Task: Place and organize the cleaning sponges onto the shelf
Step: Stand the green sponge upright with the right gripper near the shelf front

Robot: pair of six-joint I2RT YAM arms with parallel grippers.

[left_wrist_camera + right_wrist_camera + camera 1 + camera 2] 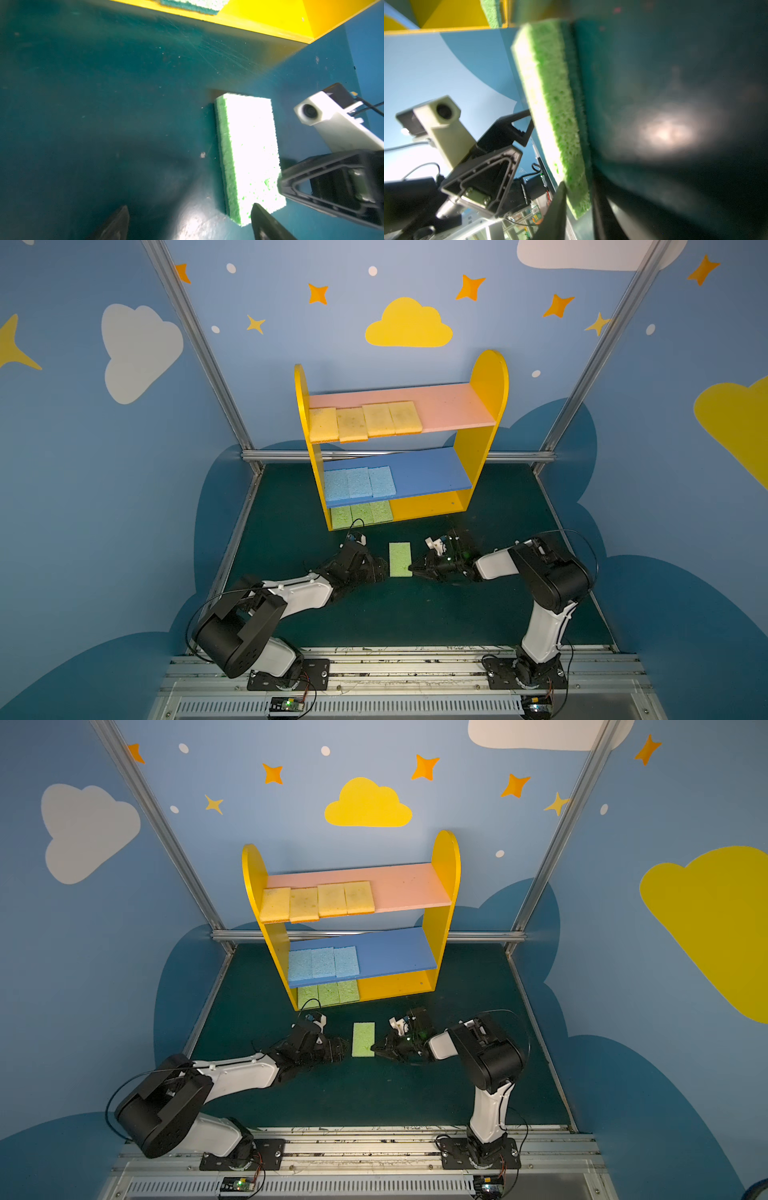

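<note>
One light green sponge lies flat on the dark green mat in front of the shelf. My right gripper is shut on that sponge's near right edge. My left gripper stands open just left of the sponge, nothing between its fingers. On the shelf, several yellow sponges lie in a row on the pink board, three light blue ones on the blue board, three green ones on the base.
The shelf stands against the back rail; the right parts of all its boards are bare. Blue walls with metal posts close in the mat on three sides. Both arm bases sit on the front rail.
</note>
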